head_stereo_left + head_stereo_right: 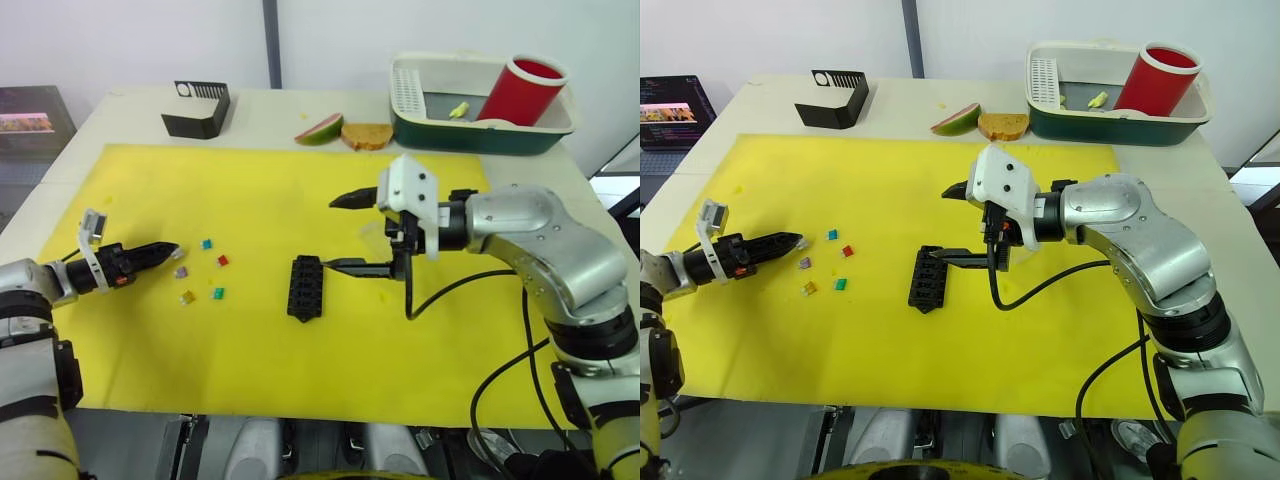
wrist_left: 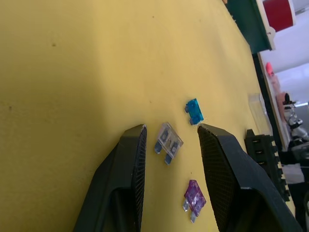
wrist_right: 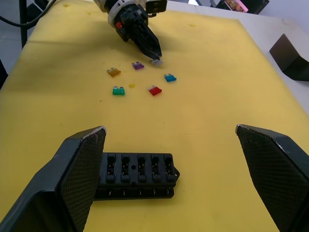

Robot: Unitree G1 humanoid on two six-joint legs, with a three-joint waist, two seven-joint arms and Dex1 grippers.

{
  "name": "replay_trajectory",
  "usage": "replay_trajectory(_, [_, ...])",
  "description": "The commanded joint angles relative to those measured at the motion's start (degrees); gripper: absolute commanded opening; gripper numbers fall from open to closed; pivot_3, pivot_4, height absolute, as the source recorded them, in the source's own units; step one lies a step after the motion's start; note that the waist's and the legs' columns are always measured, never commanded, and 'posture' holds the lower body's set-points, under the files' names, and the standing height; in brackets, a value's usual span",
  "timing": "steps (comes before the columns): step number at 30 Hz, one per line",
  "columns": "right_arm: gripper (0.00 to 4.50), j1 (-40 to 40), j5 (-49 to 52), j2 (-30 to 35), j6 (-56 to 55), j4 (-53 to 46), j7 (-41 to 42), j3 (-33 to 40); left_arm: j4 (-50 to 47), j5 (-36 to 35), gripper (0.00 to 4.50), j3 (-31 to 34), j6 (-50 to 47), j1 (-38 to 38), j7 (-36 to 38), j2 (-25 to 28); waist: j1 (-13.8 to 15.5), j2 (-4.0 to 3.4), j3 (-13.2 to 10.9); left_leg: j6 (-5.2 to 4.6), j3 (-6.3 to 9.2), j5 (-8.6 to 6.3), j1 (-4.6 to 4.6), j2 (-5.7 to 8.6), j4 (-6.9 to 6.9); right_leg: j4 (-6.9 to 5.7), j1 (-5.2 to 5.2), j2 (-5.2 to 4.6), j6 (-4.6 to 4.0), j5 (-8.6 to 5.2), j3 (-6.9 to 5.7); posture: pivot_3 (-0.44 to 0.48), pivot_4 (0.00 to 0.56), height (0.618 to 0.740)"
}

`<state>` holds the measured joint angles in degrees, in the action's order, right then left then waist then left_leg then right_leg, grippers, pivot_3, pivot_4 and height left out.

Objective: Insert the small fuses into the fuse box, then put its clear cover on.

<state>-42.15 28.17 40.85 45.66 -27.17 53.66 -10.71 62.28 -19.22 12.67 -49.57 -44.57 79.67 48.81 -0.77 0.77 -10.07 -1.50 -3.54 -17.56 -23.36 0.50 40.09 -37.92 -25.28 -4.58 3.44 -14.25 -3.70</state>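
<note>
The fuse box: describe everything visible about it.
The fuse box is a small black rectangular block, plastic by its look, lying flat on the yellow mat near the middle. Its top shows a row of five slot pairs, all empty. A small tab sticks out at one end. No fuse is in it and no cover is on it. The right gripper hovers over it with jaws wide open, one finger close beside its end; contact cannot be confirmed.
</note>
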Motion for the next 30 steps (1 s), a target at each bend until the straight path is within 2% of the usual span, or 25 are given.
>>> replay_trajectory(1, [4.5, -0.94, -0.36, -0.03, -1.09, -1.05, -0.21, 0.6, -1.83, 0.61, 1.77, -1.83, -1.41, 1.39, 1.81, 0.29, 0.03, 0.0, 0.0, 0.0, 0.0, 0.0, 0.0, 0.0, 0.0, 0.0, 0.0, 0.0, 0.0, 0.0, 0.0, 0.0, 0.15, 0.74])
replay_trajectory(15, [4.5, -1.0, -1.63, 0.01, -1.39, -0.71, -0.15, 0.18, -2.43, 0.11, 1.77, -1.62, -1.78, 0.81, -0.21, -1.05, 0.14, 0.0, 0.0, 0.0, 0.0, 0.0, 0.0, 0.01, 0.0, 0.01, 0.01, -0.03, 0.0, 0.0, 0.01, 0.0, 0.15, 0.74])
replay_trajectory(18, [4.5, -1.01, -1.68, 0.0, -1.46, -0.64, -0.15, 0.11, -1.76, 0.29, 0.93, -1.34, -1.04, 0.92, -0.99, -0.88, 0.11, 0.0, 0.0, 0.0, 0.0, 0.0, 0.0, 0.01, 0.0, 0.01, 0.01, -0.04, 0.0, 0.0, 0.01, 0.0, 0.15, 0.74])
replay_trajectory(20, [4.5, -1.03, -1.8, 0.01, -1.53, -0.61, -0.09, 0.09, -1.63, 0.38, 0.09, -1.46, -0.6, 1.35, -0.78, -0.6, 0.09, 0.0, 0.0, 0.0, 0.0, 0.0, 0.0, 0.01, 0.0, 0.01, 0.0, -0.04, 0.0, 0.0, 0.01, 0.0, 0.15, 0.74])
replay_trajectory(30, [4.5, -1.24, -2.33, -0.45, -2.03, 0.07, 0.34, -0.11, -2.59, 0.39, 0.09, -1.72, -0.27, 2.31, -0.44, -0.31, 0.08, 0.0, 0.0, 0.0, 0.0, 0.0, 0.0, 0.01, 0.0, 0.01, 0.0, -0.03, 0.0, 0.0, 0.01, 0.0, 0.15, 0.74])
